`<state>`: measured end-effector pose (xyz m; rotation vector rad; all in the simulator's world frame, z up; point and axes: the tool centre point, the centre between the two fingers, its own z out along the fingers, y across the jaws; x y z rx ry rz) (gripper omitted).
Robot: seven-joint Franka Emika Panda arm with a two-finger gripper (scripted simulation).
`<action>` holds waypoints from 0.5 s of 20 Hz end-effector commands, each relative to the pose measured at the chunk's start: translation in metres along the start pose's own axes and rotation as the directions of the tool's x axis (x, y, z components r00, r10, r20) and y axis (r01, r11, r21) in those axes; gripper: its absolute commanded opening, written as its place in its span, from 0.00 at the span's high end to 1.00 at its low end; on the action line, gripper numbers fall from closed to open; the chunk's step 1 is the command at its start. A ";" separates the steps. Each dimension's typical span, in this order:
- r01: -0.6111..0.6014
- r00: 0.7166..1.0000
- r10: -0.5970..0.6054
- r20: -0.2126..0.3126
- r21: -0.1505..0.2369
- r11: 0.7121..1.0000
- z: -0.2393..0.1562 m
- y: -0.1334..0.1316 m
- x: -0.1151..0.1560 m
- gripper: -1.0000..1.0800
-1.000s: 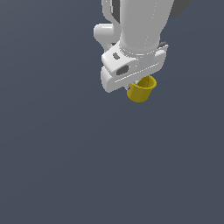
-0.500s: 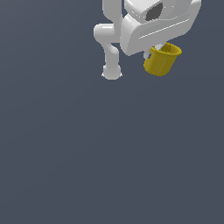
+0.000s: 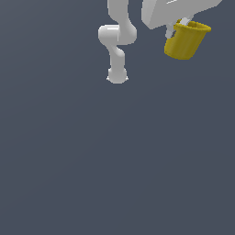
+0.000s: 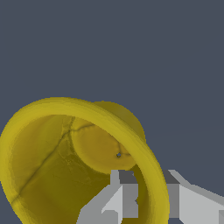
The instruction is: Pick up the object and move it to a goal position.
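Exterior view: the mustard-yellow cup (image 3: 186, 40) hangs tilted directly beneath the white gripper (image 3: 180, 28), clear of the dark grey floor (image 3: 114, 160), with its rim uppermost against the gripper body and its tapered base pointing down toward the exterior view's left; the arm's white base (image 3: 117, 75) stands on the floor, apart from the cup on the exterior view's left. Wrist view: the cup (image 4: 74, 162) lies close under the camera, open mouth facing it, and the grey fingers (image 4: 127, 199) clamp its rim wall, one inside and one outside.
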<state>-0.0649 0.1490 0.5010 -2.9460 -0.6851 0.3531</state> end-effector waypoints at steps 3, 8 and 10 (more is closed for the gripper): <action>-0.001 1.000 0.001 -0.002 0.000 1.000 -0.010 -0.007 -0.002 1.00; -0.001 1.000 0.001 -0.002 0.000 1.000 -0.011 -0.008 -0.001 1.00; -0.001 1.000 0.001 -0.002 0.000 1.000 -0.011 -0.008 -0.001 1.00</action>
